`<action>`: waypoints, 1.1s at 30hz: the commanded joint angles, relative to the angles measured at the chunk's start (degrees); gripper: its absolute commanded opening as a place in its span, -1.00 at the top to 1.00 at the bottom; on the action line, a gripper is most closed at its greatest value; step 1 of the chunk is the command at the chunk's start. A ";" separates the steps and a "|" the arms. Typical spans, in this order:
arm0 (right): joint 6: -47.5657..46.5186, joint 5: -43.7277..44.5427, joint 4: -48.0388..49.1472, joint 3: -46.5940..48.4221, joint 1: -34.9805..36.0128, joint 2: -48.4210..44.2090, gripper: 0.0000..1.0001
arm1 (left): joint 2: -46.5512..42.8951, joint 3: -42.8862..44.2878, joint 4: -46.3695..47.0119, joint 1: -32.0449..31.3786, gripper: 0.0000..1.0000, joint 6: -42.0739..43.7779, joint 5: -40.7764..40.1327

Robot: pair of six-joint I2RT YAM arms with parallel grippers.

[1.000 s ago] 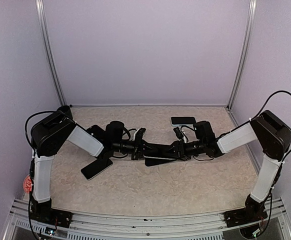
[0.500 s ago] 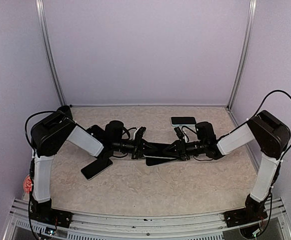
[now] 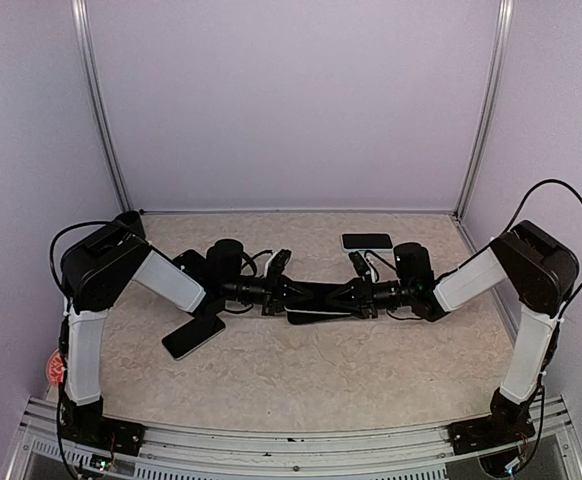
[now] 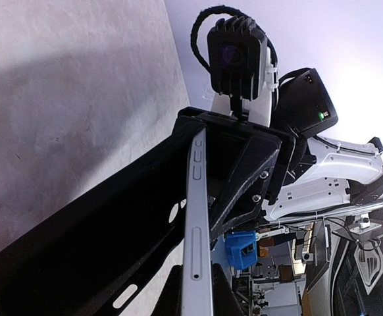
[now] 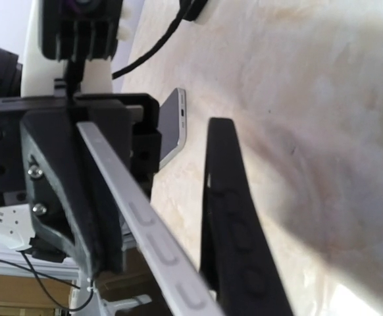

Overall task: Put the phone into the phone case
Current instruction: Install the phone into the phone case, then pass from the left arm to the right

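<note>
Our left gripper (image 3: pixel 293 294) is clamped on the phone (image 4: pixel 197 250), whose long axis runs across to the right gripper (image 3: pixel 349 297). That one grips too. The case (image 4: pixel 99 257) meets the phone at the right end and splays away toward the left.

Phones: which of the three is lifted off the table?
The silver-edged phone in the left end effector, held edge-on mid-scene. The front-left phone and back phone lie flat.
</note>
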 commanded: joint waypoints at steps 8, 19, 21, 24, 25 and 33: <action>-1.69 -4.25 7.48 0.09 2.59 0.86 0.61 | -0.17 0.73 2.92 -2.17 0.79 -2.52 0.27; 0.12 -6.15 11.36 -1.36 2.46 0.71 0.85 | -1.82 -1.38 3.57 -0.67 0.47 -2.54 0.38; 0.41 -6.51 12.03 -1.54 2.35 0.72 0.86 | -2.23 -1.75 3.65 -0.37 0.44 -2.52 0.43; 0.45 -6.74 12.22 -1.67 2.24 0.61 0.92 | -2.99 -2.29 3.66 0.12 0.40 -2.37 0.48; 0.49 -6.79 12.29 -1.74 2.17 0.65 0.94 | -3.26 -2.47 3.58 0.25 0.38 -2.30 0.43; 0.75 -6.87 13.19 -2.75 1.63 0.77 0.97 | -5.38 -3.54 1.38 1.80 0.18 -0.48 0.35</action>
